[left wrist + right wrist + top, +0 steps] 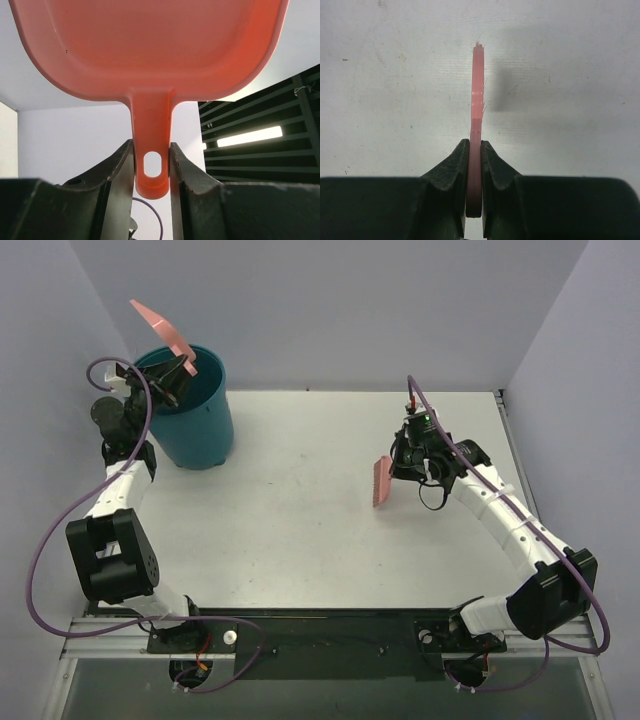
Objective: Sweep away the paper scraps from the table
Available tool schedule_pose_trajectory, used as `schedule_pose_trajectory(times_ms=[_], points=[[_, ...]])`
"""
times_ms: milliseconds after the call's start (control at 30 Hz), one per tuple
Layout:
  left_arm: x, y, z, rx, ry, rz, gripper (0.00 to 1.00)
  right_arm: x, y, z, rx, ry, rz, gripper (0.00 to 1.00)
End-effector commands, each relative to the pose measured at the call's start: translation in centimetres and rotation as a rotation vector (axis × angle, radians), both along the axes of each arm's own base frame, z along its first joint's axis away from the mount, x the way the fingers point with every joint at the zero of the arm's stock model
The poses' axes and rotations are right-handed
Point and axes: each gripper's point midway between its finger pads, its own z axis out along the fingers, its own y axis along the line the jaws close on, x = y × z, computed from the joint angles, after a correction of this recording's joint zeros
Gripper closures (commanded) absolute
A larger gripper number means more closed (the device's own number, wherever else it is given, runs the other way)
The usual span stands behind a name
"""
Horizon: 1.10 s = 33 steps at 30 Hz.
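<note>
No paper scraps show on the white table (300,510) in any view. My left gripper (172,375) is shut on the handle of the pink dustpan (165,327) and holds it tilted up above the teal bucket (190,410). In the left wrist view the pan (150,45) fills the top and its handle (152,150) is clamped between my fingers. My right gripper (408,462) is shut on the pink brush (383,481), held over the right part of the table. In the right wrist view the brush (477,95) is seen edge-on over bare tabletop.
The teal bucket stands at the table's far left corner. Pale grey-lilac walls close in the back and both sides. The arm bases and a metal rail (320,635) run along the near edge.
</note>
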Motion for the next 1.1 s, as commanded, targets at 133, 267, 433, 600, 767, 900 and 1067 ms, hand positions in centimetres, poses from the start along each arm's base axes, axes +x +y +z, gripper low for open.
schedule_pose_trajectory(times_ms=[133, 267, 433, 600, 767, 900, 1067], points=[[-2.8, -2.0, 3.8, 0.279, -0.108, -0.02, 1.0, 1.3, -0.1, 3.4, 0.003, -0.092, -0.032, 1.0], [-3.5, -3.9, 3.6, 0.493, -0.087, -0.014, 1.0, 1.2, -0.5, 4.4, 0.004, -0.121, -0.051, 1.0], [-4.2, -6.5, 2.5, 0.735, -0.046, -0.014, 1.0, 1.2, -1.6, 6.2, -0.008, -0.179, -0.093, 1.0], [-6.2, -11.3, 0.5, 0.945, -0.018, -0.091, 1.0, 1.1, -4.3, 8.1, -0.061, -0.256, -0.187, 1.0], [-8.2, -15.2, -2.5, 1.138, 0.001, -0.119, 1.0, 1.0, -7.4, 9.4, -0.086, -0.3, -0.286, 1.0], [-10.0, -18.5, -7.0, 1.28, 0.039, -0.194, 1.0, 1.0, -9.0, 9.8, -0.073, -0.312, -0.339, 1.0], [-12.7, -22.9, -16.2, 1.496, 0.145, -0.374, 1.0, 1.6, -8.6, 10.9, -0.011, -0.34, -0.344, 1.0]])
